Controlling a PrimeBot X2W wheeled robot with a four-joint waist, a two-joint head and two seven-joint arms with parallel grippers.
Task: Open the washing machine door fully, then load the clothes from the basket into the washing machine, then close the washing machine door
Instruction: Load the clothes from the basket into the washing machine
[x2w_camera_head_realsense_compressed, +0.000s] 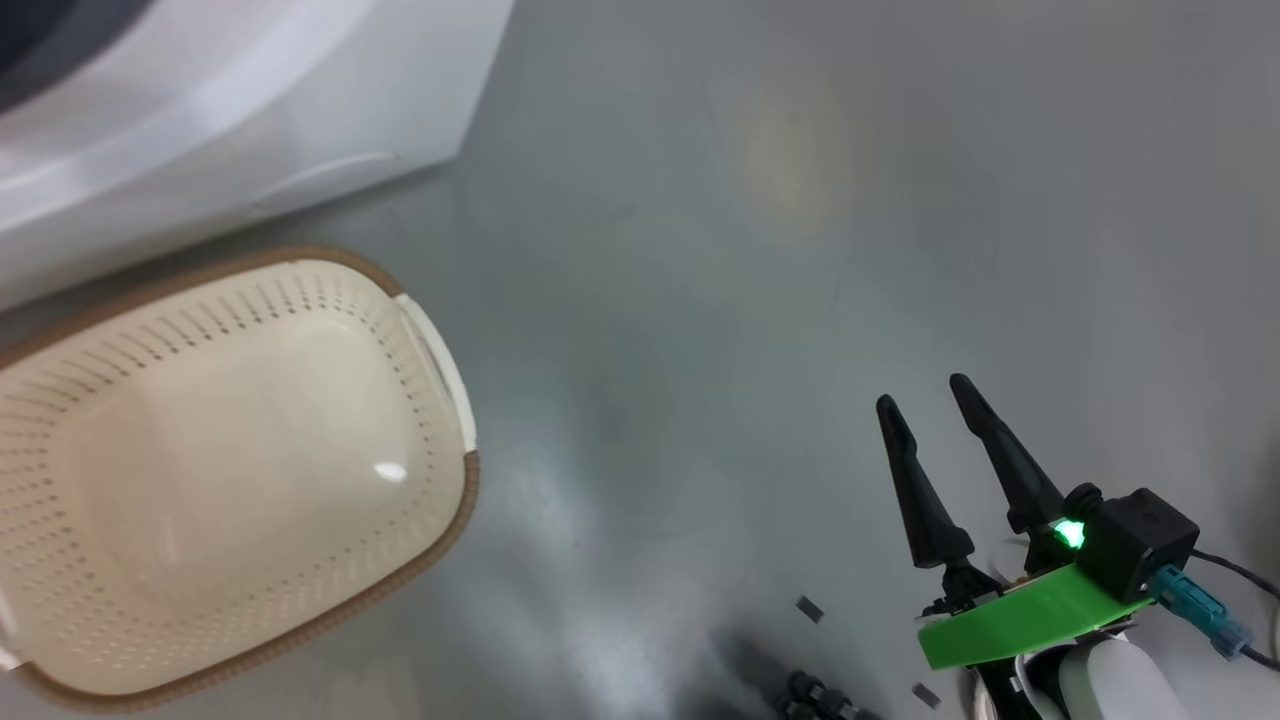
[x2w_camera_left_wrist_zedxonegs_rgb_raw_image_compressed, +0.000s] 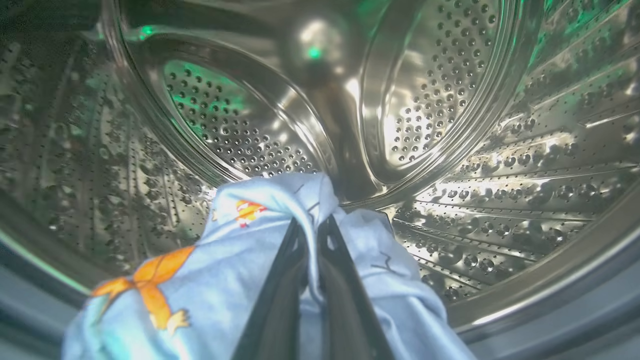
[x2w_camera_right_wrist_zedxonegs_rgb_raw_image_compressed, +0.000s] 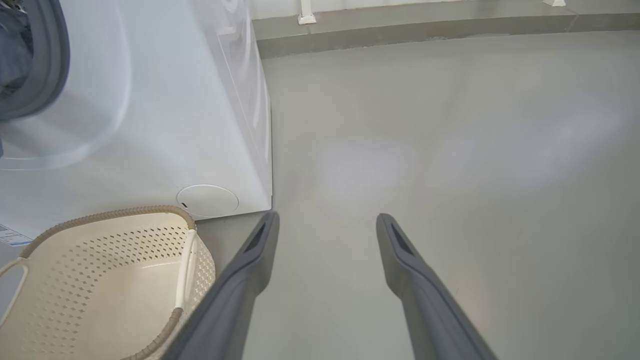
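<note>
- The left gripper (x2w_camera_left_wrist_zedxonegs_rgb_raw_image_compressed: 312, 226) reaches into the steel perforated drum (x2w_camera_left_wrist_zedxonegs_rgb_raw_image_compressed: 500, 165), its 2 dark fingers pressed together on a fold of the clothes (x2w_camera_left_wrist_zedxonegs_rgb_raw_image_compressed: 235, 280).
- The clothes are light blue fabric with orange prints, bunched around both fingers and hanging low at the drum's mouth; whether they rest on the drum I cannot tell.
- The right gripper (x2w_camera_head_realsense_compressed: 922, 392) hangs over the grey floor (x2w_camera_head_realsense_compressed: 750, 250), its 2 fingers spread wide with only floor between them.
- The basket (x2w_camera_head_realsense_compressed: 230, 470) stands on the floor just in front of the washing machine (x2w_camera_head_realsense_compressed: 200, 130), well apart from the right gripper and on its left.
- In the right wrist view, the basket's brown rim lies near a round white cover (x2w_camera_right_wrist_zedxonegs_rgb_raw_image_compressed: 207, 200) low on the machine's front, and the grey gasket (x2w_camera_right_wrist_zedxonegs_rgb_raw_image_compressed: 50, 65) shows at the upper left.
</note>
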